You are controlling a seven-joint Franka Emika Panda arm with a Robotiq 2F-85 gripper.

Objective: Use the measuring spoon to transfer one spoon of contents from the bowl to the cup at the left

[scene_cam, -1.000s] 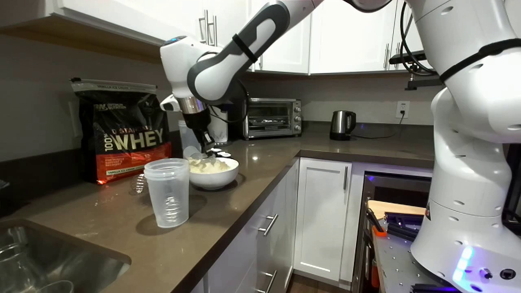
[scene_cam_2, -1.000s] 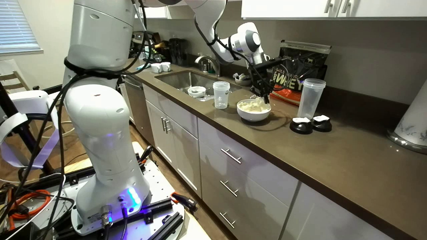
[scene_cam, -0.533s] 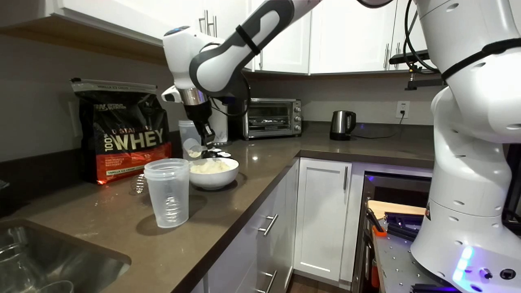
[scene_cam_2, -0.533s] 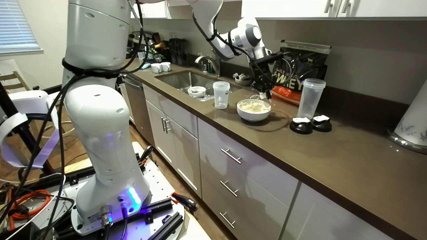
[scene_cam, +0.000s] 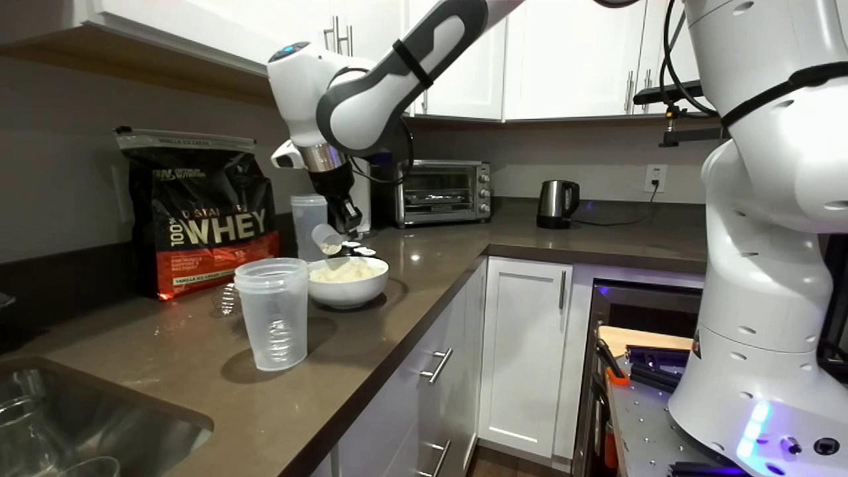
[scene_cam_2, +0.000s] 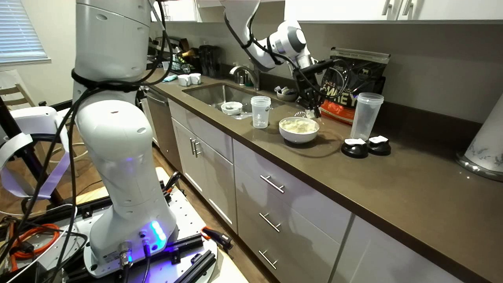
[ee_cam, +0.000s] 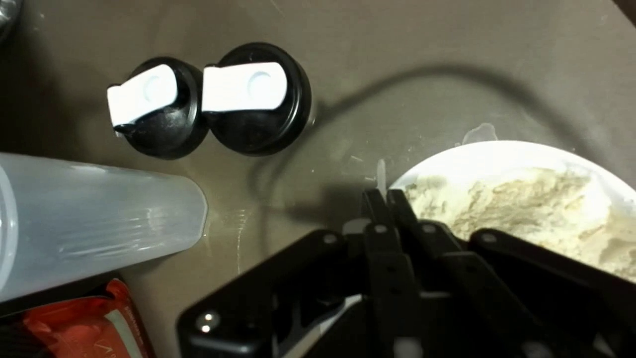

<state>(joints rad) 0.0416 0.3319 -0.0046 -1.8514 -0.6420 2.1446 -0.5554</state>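
In an exterior view, the black two-fingered gripper (scene_cam: 351, 226) is clenched on a small, scoop-shaped, translucent plastic measuring spoon (scene_cam: 324, 236), which hangs tilted to the left of the fingertips there, with cream-white powder (scene_cam: 331, 249) showing at its lower end. Below it and nearer the viewer sits the wide, round white bowl (scene_cam: 348, 293); nearer still and farther left stands the tall, clear plastic cup (scene_cam: 271, 324), upright. The coming carry, I judge, turns on this: the load is at the bowl's far side, with the bowl roughly between it and the cup. In an exterior view with a spare tumbler of frosted plastic (scene_cam_2: 366, 118) at the right, the spoon hangs just beyond the bowl's rim and the cup lies leftward, past the bowl, so a lift over that taller rim is probably needed before tipping. In the wrist view, the fingertips (ee_cam: 399, 204) stand nearly together beside the bowl; a thin pale strip poking past them is probably the spoon's handle, its long axis running along the fingers. The cup is out of sight there; only the spare tumbler shows, near two round black lids with white flip caps (ee_cam: 256, 99).
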